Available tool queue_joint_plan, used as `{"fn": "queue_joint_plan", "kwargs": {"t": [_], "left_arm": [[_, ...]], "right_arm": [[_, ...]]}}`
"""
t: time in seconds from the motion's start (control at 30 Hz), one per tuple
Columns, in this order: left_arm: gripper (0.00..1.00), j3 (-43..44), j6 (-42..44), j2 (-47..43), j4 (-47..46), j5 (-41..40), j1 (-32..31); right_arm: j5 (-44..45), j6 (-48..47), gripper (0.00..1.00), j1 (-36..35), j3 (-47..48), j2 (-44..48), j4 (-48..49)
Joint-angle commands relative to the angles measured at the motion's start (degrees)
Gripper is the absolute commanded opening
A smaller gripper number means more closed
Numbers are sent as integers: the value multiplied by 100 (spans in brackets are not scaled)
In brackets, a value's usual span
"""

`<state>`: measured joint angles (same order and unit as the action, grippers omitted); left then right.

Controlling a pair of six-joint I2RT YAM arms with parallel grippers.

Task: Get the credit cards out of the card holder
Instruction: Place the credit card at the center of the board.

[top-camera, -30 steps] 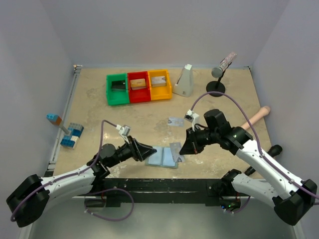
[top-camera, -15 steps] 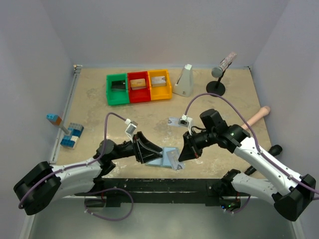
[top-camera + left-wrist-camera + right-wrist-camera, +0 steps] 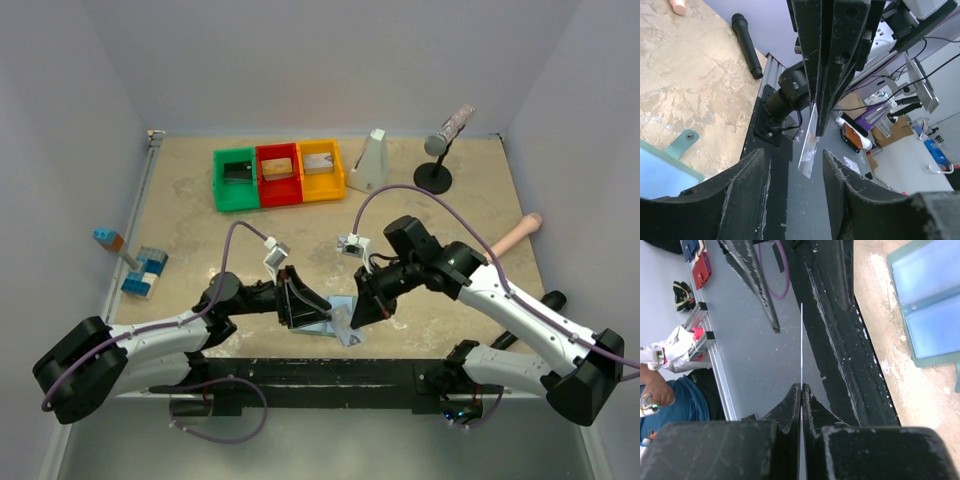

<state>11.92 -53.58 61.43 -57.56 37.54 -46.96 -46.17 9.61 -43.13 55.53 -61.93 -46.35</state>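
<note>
The card holder [image 3: 338, 308] lies open near the table's front edge, its pale blue pockets [image 3: 930, 305] facing up and its snap tab [image 3: 682, 145] on the table. My right gripper [image 3: 357, 315] hovers over it, shut on a silver-grey credit card [image 3: 801, 340]. The right wrist view shows that card edge-on as a thin line rising from the pinched fingertips [image 3: 796, 390]. My left gripper [image 3: 318, 310] is open and faces the right one. In the left wrist view the card [image 3: 809, 145] hangs just beyond the gap between the left fingers. A black card shows in the green bin.
Green [image 3: 236, 178], red [image 3: 277, 172] and yellow [image 3: 320, 168] bins stand in a row at the back. A white wedge-shaped object [image 3: 368, 162] and a microphone on a stand [image 3: 440, 140] are behind the right arm. Blue bricks [image 3: 145, 270] sit at the left and a pink-handled tool [image 3: 515, 237] at the right.
Both grippers have closed in on each other above the card holder. The left one swung right and turned toward the right one, which moved left holding the card.
</note>
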Motion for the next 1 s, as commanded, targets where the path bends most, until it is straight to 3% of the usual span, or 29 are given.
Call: {"fn": "queue_joint_plan", "kwargs": {"t": [0.0, 0.23, 0.37, 0.43, 0.5, 0.6, 0.77, 0.83, 0.97], "left_arm": [[51, 302, 348, -79, 122, 148, -103], [24, 302, 340, -26, 79, 184, -156], [0, 258, 348, -52, 78, 131, -156], [0, 258, 314, -70, 192, -9, -147], [0, 214, 252, -122, 333, -255, -129], [0, 144, 112, -297, 482, -677, -103], [0, 13, -195, -947, 1324, -1975, -94], [0, -58, -599, -1272, 1851, -3001, -94], [0, -164, -1013, -1748, 2118, -3718, -85]], "right_arm": [[-111, -161, 0, -46, 301, -29, -85], [-102, -222, 0, -81, 362, -126, -129], [37, -214, 0, -90, 380, -118, -199], [510, -4, 4, -90, 345, 40, -104], [845, 321, 30, -3, 205, 330, 186], [1074, 761, 48, 244, 72, 716, 486], [1952, 1376, 51, 297, -225, 1488, 1003], [2479, 1789, 49, 297, -646, 1937, 1539], [2850, 2711, 50, 297, -1666, 2598, 2910]]}}
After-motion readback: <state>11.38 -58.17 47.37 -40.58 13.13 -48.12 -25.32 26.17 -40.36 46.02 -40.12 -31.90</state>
